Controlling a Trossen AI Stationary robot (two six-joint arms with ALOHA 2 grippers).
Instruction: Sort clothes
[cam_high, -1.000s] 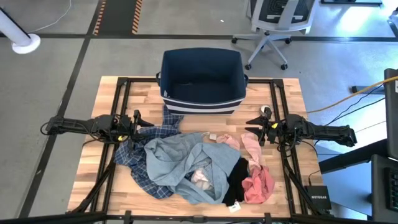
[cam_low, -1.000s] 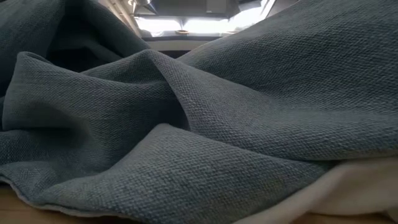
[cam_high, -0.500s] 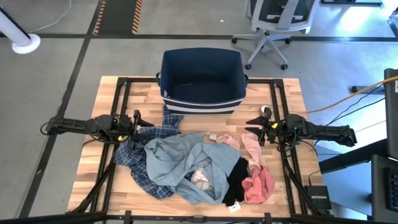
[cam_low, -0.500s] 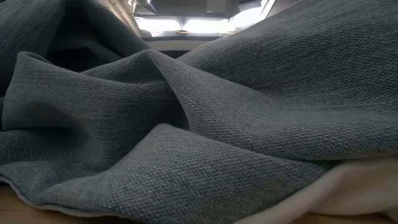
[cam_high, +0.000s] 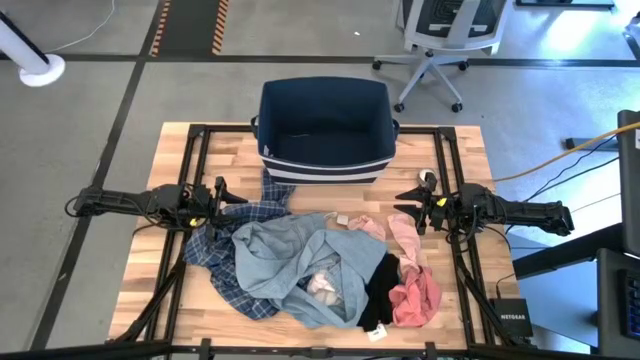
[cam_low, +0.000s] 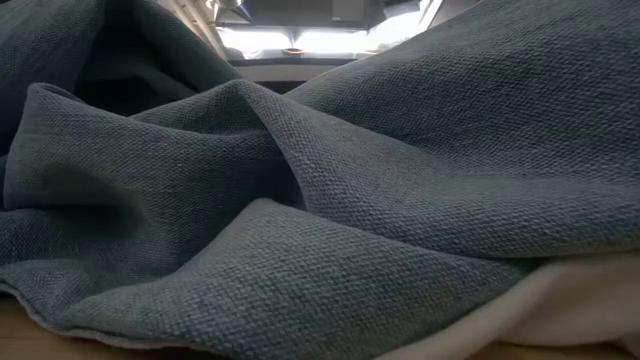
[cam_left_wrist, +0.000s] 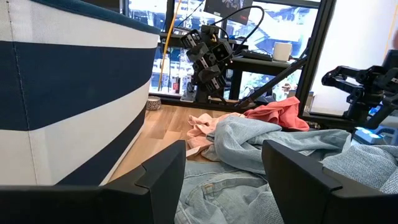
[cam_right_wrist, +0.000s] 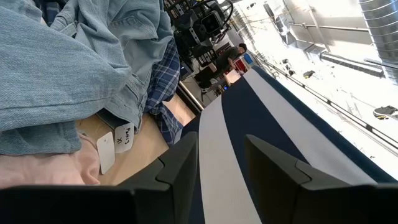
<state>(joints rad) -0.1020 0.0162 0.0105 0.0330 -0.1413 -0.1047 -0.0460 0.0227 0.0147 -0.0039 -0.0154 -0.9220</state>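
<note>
The clothes (cam_high: 320, 265) lie heaped on the bench (cam_high: 175, 140) before the striped bin (cam_high: 325, 130). A white tag (cam_right_wrist: 124, 138) on them bears handwriting, including an "X". Left gripper (cam_high: 222, 195) and right gripper (cam_high: 410, 205) flank the heap, fingers apart, holding nothing.

Bin: the navy fabric bin with white stripes (cam_high: 324, 128) stands at the far middle of the wooden slatted table (cam_high: 455, 145).
Pile: the clothes lie in a heap in front of the bin, on the table's near half.
Centre: the large light grey-blue denim garment (cam_high: 290, 255) lies on top, in the middle of the heap.
Left: the blue-and-white plaid shirt (cam_high: 232, 230) spreads out from under it, reaching toward the bin.
Right: the black cloth piece (cam_high: 378, 290) lies beside the denim, with the pink garments (cam_high: 412, 275) on its outer side.
Arms: the left gripper (cam_high: 222, 195) sits at the heap's left edge, the right gripper (cam_high: 408, 203) at its right edge.
</note>
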